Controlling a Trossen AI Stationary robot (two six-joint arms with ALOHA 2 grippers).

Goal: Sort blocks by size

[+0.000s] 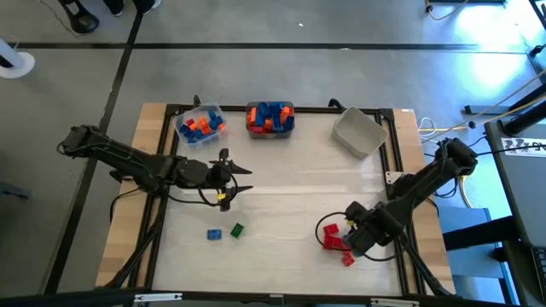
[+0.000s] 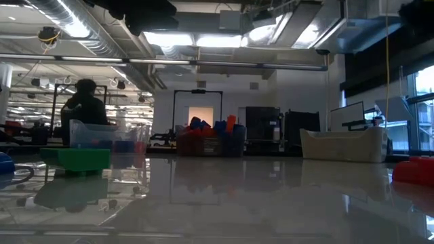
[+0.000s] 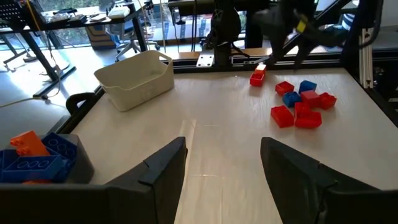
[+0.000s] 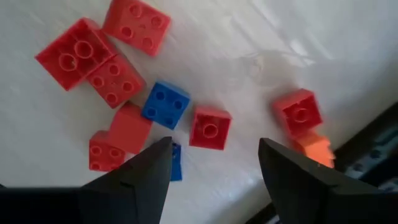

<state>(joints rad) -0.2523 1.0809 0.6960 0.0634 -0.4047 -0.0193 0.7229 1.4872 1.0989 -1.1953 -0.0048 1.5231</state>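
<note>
- Right gripper (image 4: 211,171) hangs with fingers spread and empty, right over the red blocks (image 1: 334,237) clustered by the table's (image 1: 281,200) near right corner.
- A blue block (image 4: 165,104) lies among them.
- Left gripper (image 1: 235,181), fingers spread and empty, is mid-table; the grey bin (image 1: 358,133) sits beyond.
- A clear bin and a dark bin hold blue, orange and red blocks.
- A blue and a green block (image 1: 237,229) lie near the left gripper.

Grey concrete floor (image 1: 281,77) around table, dark seam lines across it. Bright glare patch (image 1: 486,34) on floor at upper right. Low view: open ceiling with ducts (image 2: 74,27), strip lights (image 2: 203,41), lit doorway (image 2: 200,115) at far wall. Person (image 2: 85,108) seated at left, dark against room. Windows (image 2: 420,102) at right. Left wrist view: office chairs (image 3: 127,40), desk legs (image 3: 31,50) beyond table.
</note>
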